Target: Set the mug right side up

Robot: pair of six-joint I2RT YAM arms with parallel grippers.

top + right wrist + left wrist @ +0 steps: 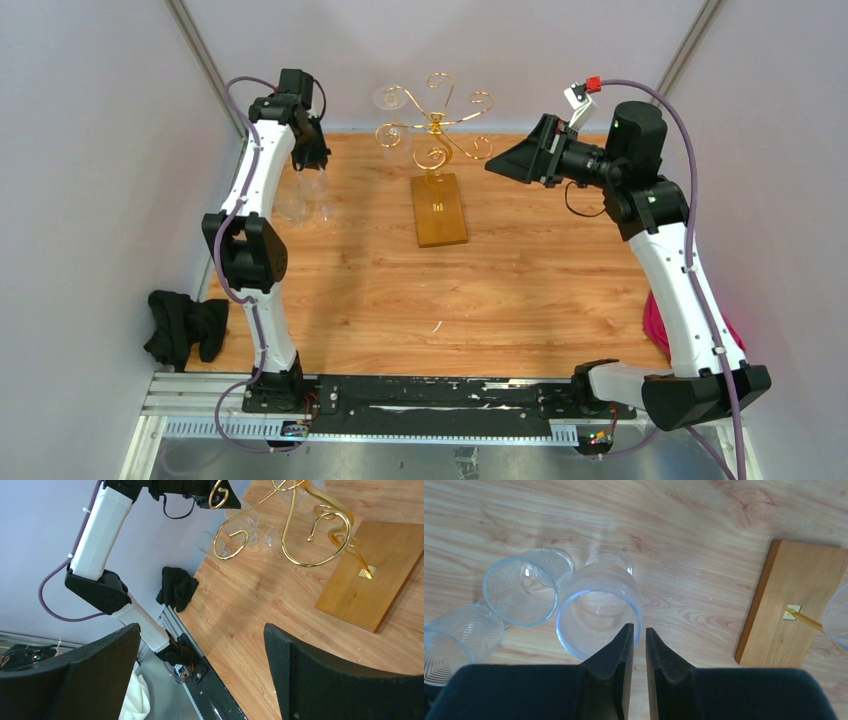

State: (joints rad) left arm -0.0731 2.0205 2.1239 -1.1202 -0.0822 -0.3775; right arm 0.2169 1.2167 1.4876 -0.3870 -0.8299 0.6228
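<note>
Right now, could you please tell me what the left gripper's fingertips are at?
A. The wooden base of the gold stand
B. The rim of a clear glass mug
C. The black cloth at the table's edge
B: in the left wrist view the left gripper is closed on the rim of the clear glass mug. The wooden base lies off to one side and the black cloth is far away.

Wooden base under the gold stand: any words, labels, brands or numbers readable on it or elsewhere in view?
None readable.
The wooden base bears only a small pale mark, too small to read from above; the left wrist view shows a plain brass plate there.
The glass mug and its neighbours carry no print.
</note>
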